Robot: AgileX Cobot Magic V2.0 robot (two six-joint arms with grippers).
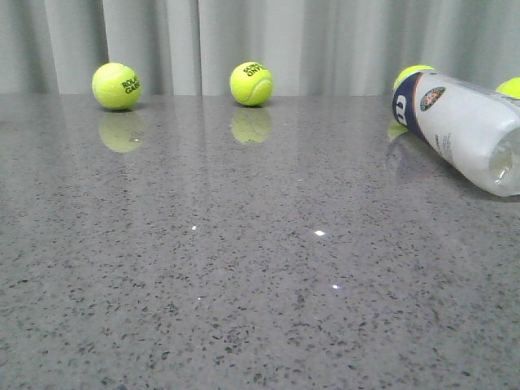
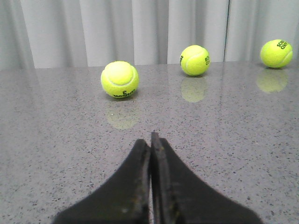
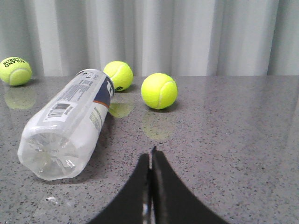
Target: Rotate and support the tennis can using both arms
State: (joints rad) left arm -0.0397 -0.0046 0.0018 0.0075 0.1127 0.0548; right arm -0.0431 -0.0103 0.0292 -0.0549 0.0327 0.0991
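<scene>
The tennis can (image 1: 467, 130) lies on its side at the right of the grey speckled table (image 1: 244, 284), far back toward the pale curtain (image 1: 284, 41). Its navy end with the white "W" and the round emblem points toward the curtain and a bit left, while the clear ribbed bottom faces the near right edge. From the right arm's camera the can (image 3: 70, 123) shows its barcode on top and its see-through base nearest the lens.

Two yellow tennis balls sit just behind the can, one by its navy end (image 1: 413, 75) and one peeking out at the far right (image 1: 510, 86). Two more stand well apart from it along the back edge, one in the middle (image 1: 251, 84) and one at the far left (image 1: 117, 86), each mirrored in the glossy top.

The right gripper (image 3: 150, 161) sits low over the table near the can's clear base, touching nothing, fingers pressed together. The left gripper (image 2: 151, 142) is likewise closed up tight on nothing, pointing at bare table with a ball (image 2: 119, 79) beyond it.
</scene>
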